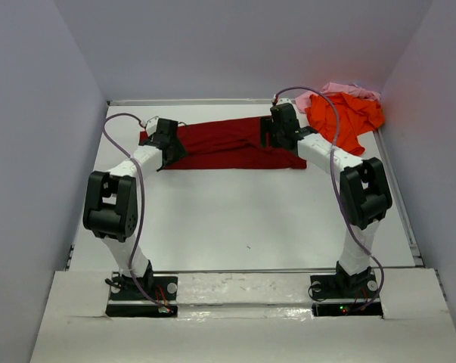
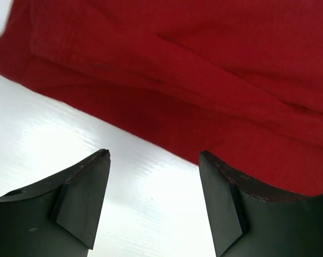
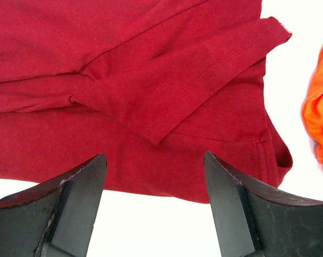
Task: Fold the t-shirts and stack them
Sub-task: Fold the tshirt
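Note:
A dark red t-shirt [image 1: 228, 142] lies folded into a long strip across the far half of the white table. My left gripper [image 1: 164, 136] hovers over its left end, open; in the left wrist view the red cloth [image 2: 193, 80] lies just beyond the empty fingers [image 2: 83, 198]. My right gripper [image 1: 279, 127] stands open over the strip's right end, where a folded-in sleeve [image 3: 204, 75] lies on top of the shirt. An orange t-shirt [image 1: 348, 117] is bunched at the far right corner, on top of a pale pink t-shirt [image 1: 341, 91].
White walls close in the table [image 1: 235, 219] on the left, back and right. The orange shirt's edge [image 3: 319, 112] shows at the right of the right wrist view, apart from the red one. Cables loop from both arms.

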